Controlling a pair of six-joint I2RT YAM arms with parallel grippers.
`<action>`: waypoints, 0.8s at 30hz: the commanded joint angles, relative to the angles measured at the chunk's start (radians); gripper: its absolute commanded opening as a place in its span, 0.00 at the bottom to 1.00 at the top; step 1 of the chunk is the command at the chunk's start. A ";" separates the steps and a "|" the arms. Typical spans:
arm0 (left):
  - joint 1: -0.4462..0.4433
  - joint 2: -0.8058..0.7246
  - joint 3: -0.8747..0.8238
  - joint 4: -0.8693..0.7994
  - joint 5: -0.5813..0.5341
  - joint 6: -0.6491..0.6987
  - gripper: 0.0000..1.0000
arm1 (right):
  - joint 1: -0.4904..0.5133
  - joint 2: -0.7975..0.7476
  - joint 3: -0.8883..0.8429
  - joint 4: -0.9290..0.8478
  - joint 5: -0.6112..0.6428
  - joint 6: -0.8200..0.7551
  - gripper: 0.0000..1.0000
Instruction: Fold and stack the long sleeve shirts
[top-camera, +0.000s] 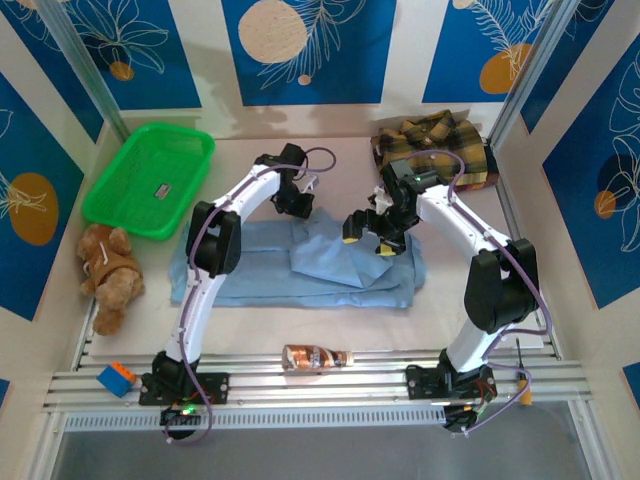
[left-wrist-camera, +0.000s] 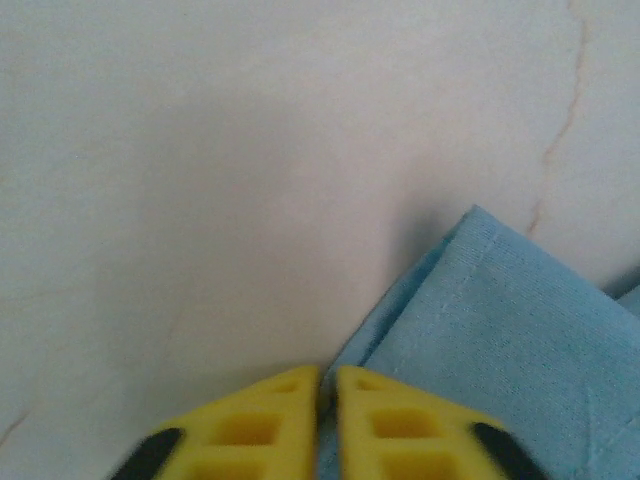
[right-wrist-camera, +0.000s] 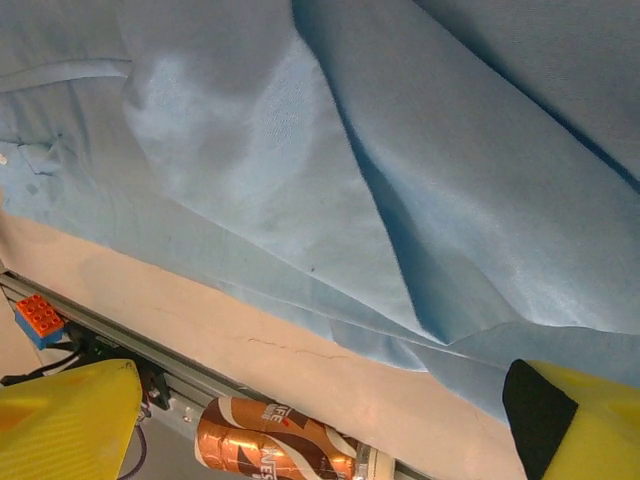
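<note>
The light blue long sleeve shirt (top-camera: 300, 268) lies spread across the middle of the table, with a fold raised near its centre. My left gripper (top-camera: 297, 203) sits at the shirt's far edge. In the left wrist view its yellow fingers (left-wrist-camera: 270, 415) are shut on the shirt's hemmed corner (left-wrist-camera: 470, 330), low over the bare tabletop. My right gripper (top-camera: 366, 240) hovers open over the right part of the blue shirt (right-wrist-camera: 300, 150), its fingers (right-wrist-camera: 70, 420) wide apart and holding nothing. The plaid long sleeve shirt (top-camera: 437, 150) lies folded at the back right.
A green basket (top-camera: 150, 175) stands at the back left, with a teddy bear (top-camera: 108, 272) in front of it. A copper drink can (top-camera: 315, 357) lies by the near rail, and a blue-and-orange brick (top-camera: 115, 380) sits on the rail at the left.
</note>
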 joint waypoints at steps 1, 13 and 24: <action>-0.011 -0.015 -0.018 -0.023 0.053 0.020 0.03 | 0.003 -0.025 -0.014 0.011 0.008 0.021 0.94; 0.010 -0.244 -0.089 0.038 -0.008 -0.070 0.00 | 0.006 0.004 -0.012 0.045 0.026 0.054 0.93; 0.142 -0.561 -0.447 0.185 -0.066 -0.222 0.00 | 0.030 0.044 0.013 0.064 0.009 0.053 0.93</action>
